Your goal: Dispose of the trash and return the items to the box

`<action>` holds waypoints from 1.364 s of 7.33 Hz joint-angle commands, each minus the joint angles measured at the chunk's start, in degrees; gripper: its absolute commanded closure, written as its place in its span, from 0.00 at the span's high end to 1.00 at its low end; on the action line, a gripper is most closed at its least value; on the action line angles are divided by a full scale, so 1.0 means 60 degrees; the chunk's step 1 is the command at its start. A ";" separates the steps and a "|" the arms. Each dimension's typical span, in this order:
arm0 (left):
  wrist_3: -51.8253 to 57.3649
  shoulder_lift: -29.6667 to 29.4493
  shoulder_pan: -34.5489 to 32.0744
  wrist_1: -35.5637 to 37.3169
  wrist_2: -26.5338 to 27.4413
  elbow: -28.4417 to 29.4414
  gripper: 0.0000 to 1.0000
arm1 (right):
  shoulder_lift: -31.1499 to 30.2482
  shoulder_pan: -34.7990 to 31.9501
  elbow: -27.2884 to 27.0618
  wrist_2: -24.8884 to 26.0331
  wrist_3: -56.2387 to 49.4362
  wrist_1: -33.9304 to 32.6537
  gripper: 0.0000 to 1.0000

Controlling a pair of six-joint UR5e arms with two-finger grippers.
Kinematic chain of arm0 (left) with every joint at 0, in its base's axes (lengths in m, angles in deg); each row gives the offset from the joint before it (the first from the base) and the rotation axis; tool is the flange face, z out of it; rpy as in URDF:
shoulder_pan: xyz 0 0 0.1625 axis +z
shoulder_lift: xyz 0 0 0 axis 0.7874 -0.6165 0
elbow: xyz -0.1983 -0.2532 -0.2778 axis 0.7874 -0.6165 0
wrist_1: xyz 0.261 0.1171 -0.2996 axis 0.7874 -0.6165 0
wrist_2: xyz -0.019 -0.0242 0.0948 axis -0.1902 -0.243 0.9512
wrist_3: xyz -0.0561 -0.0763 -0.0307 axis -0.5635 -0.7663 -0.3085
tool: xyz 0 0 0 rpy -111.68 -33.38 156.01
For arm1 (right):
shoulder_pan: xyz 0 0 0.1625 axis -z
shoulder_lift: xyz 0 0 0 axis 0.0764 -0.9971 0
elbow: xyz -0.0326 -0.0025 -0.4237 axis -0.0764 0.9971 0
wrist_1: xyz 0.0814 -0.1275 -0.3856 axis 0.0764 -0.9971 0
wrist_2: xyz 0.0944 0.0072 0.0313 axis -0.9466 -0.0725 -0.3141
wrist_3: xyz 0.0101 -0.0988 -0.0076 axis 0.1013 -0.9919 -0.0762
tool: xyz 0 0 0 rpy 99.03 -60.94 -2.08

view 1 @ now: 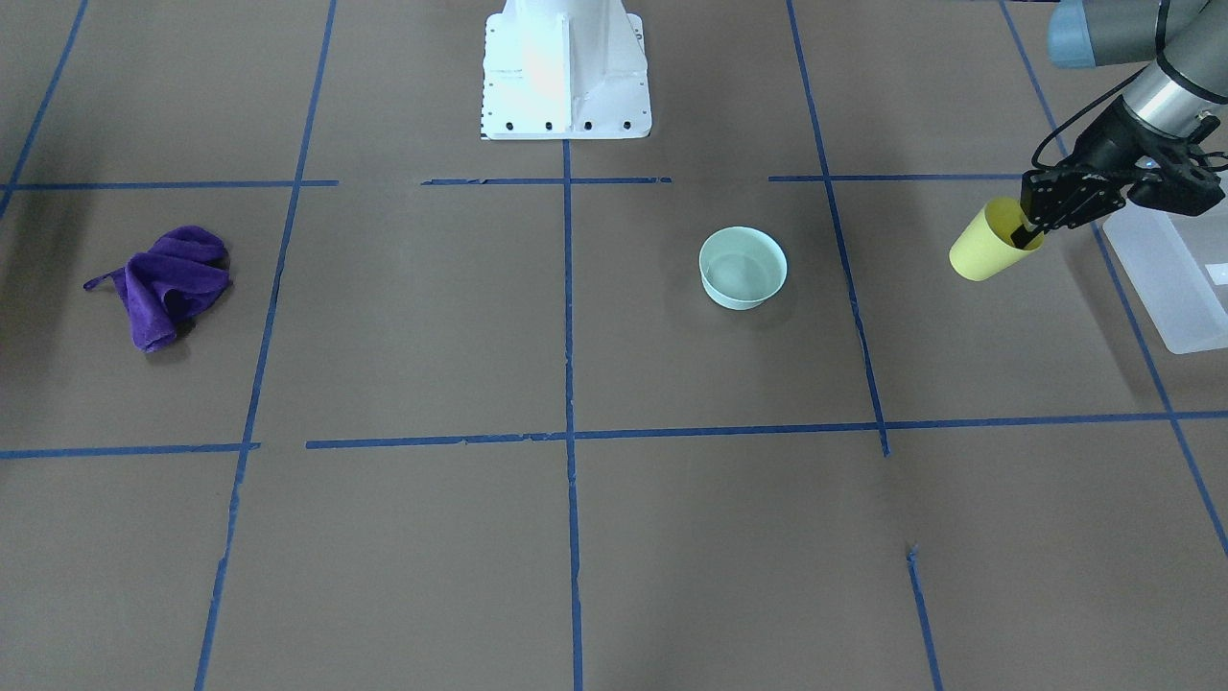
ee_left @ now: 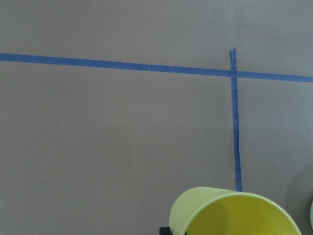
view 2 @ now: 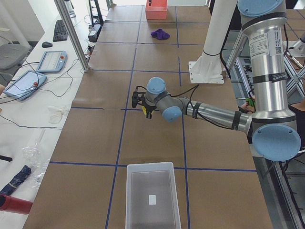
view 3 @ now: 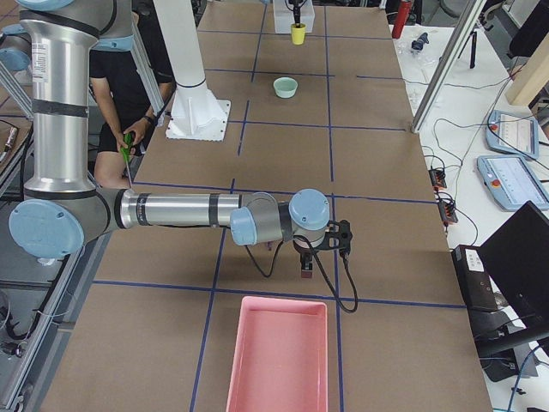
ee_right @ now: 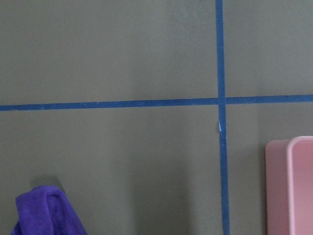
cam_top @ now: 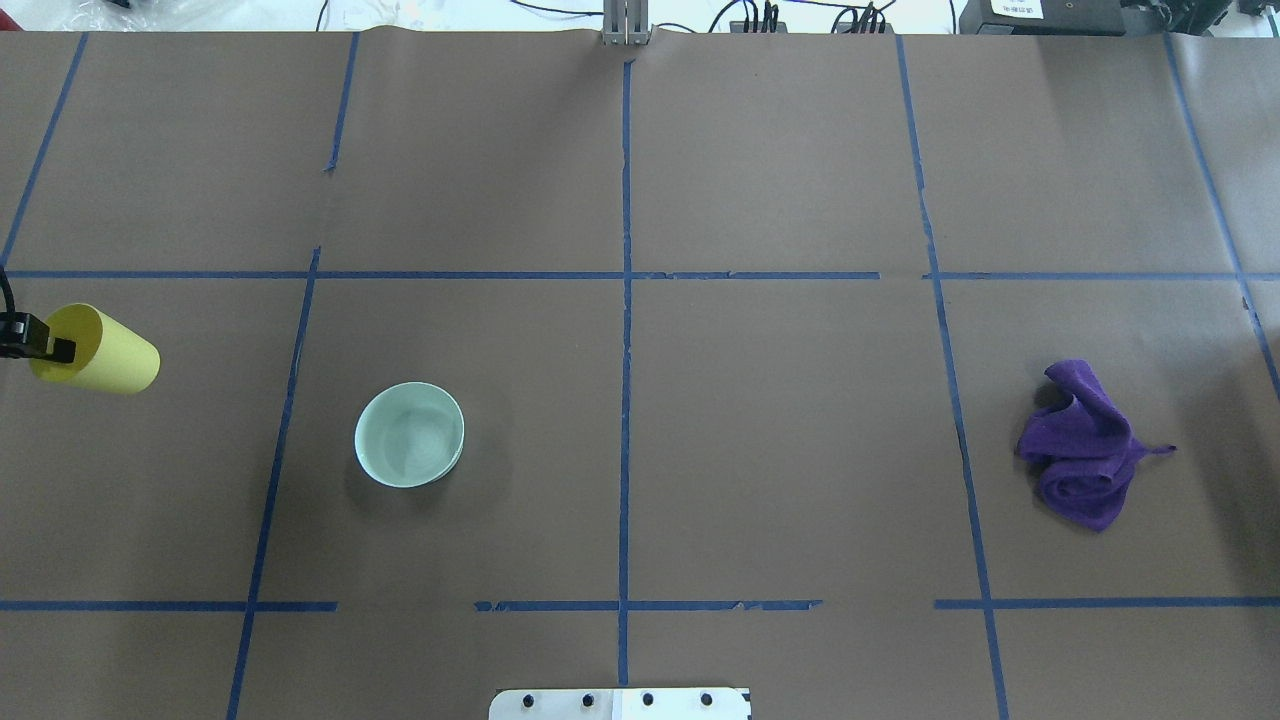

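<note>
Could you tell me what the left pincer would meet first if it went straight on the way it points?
The left pincer seems to point down, so its yellow cup would likely touch bare table first; the box lies aside.

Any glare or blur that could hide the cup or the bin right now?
Front-facing view: the robot base is blown out white, the yellow cup sharp, the frosted bin cut by the frame edge. Left wrist view: cup close, cropped at the bottom edge. Overhead view: the bin is out of frame.

Nothing legible
We are seeing only an unreadable sticker [view 2: 268, 43] on the left arm [view 2: 271, 90] and a label [view 2: 151, 199] in the box [view 2: 138, 181].
</note>
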 commanded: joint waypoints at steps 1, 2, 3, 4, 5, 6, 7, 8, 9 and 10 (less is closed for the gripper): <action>0.1404 -0.0463 -0.0754 0.1581 0.0001 -0.0369 0.00 | -0.0663 0.1576 0.0006 0.0671 0.3368 0.3458 1.00; 0.2108 -0.0858 -0.1383 0.2316 0.0015 -0.0371 0.00 | -0.0767 0.2325 -0.0008 0.0792 0.4631 0.4447 1.00; 0.3014 -0.1152 -0.1853 0.3121 0.0073 -0.0371 0.00 | -0.0768 0.2869 -0.0095 0.0982 0.4919 0.4819 1.00; 0.3893 -0.1459 -0.2336 0.3855 0.0117 -0.0356 0.00 | -0.0797 0.3614 -0.0285 0.1694 0.5038 0.4823 1.00; 0.4874 -0.1593 -0.2921 0.4413 0.0147 -0.0283 0.00 | -0.0812 0.4259 -0.0635 0.2238 0.5562 0.4808 1.00; 0.5681 -0.1652 -0.3536 0.4810 0.0350 -0.0225 0.00 | -0.0812 0.4773 -0.0885 0.2548 0.5987 0.4808 1.00; 0.6327 -0.1957 -0.4006 0.5423 0.0381 -0.0137 0.00 | -0.0827 0.5141 -0.0974 0.2696 0.6064 0.4808 1.00; 0.7030 -0.2105 -0.4533 0.5719 0.0599 0.0009 0.00 | -0.0842 0.5551 -0.1004 0.3017 0.6224 0.4808 1.00; 0.7544 -0.2107 -0.4814 0.5751 0.0703 0.0329 0.00 | -0.0856 0.5946 -0.1019 0.3179 0.6241 0.4750 1.00; 0.7999 -0.2150 -0.4918 0.5752 0.0704 0.0666 0.00 | -0.1001 0.6211 -0.1033 0.3297 0.6284 0.4721 1.00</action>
